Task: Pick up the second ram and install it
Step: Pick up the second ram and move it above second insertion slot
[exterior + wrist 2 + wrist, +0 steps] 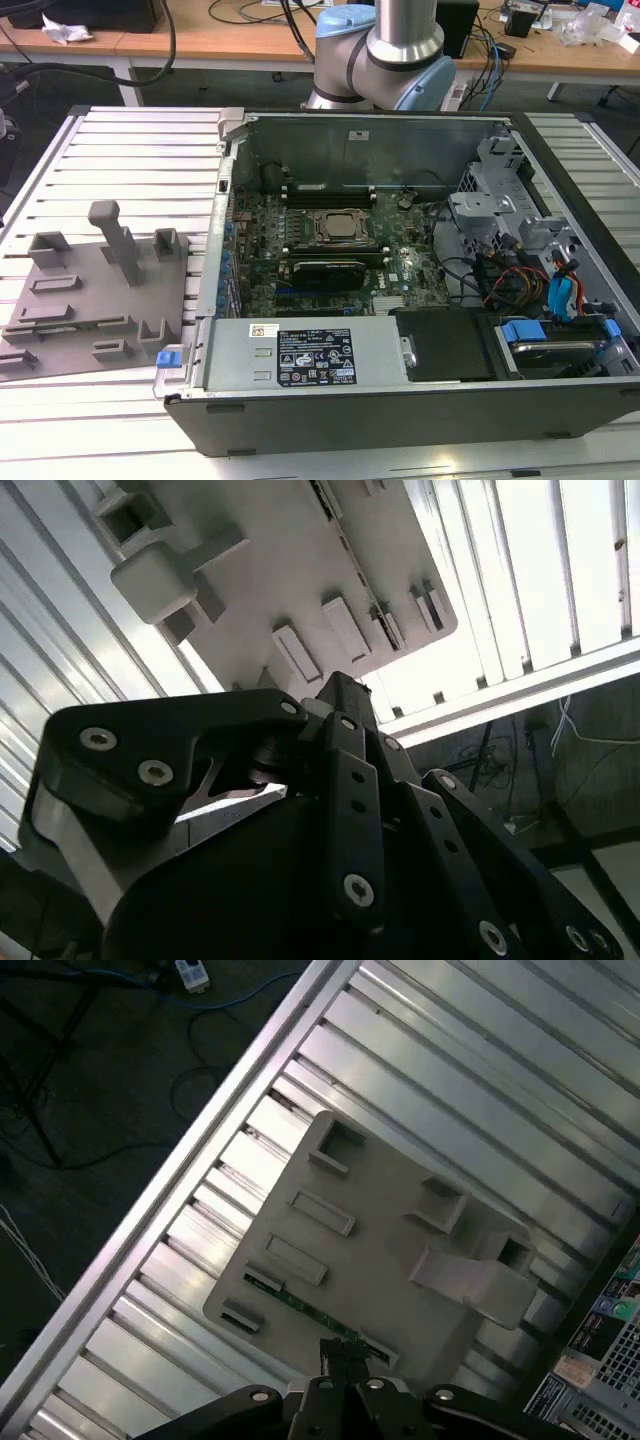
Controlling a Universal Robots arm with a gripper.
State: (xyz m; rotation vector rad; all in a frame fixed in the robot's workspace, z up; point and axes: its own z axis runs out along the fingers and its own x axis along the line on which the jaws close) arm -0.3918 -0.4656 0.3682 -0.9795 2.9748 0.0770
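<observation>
The holder tray (pixel 95 300) sits near the tabletop's (pixel 140 150) front corner on the exterior view's left. It is open from above, though its tall post (pixel 120 245) and lower upright blocks (pixel 168 243) crowd the slots. The end effector (pixel 343 1352) hangs over it in free air. Behind the tray, ribbed tabletop runs unobstructed to the far edge. The computer case (pixel 400 430) wall rises just beside it. Inside, the motherboard (pixel 255 255) is hemmed by the power supply (pixel 320 355), drive cage (pixel 490 195) and loose cables (pixel 490 275).

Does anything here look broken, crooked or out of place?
Nothing stands out. The ram sits straight in its slot on the grey tray, and the open computer case shows nothing spilled or visibly damaged.
</observation>
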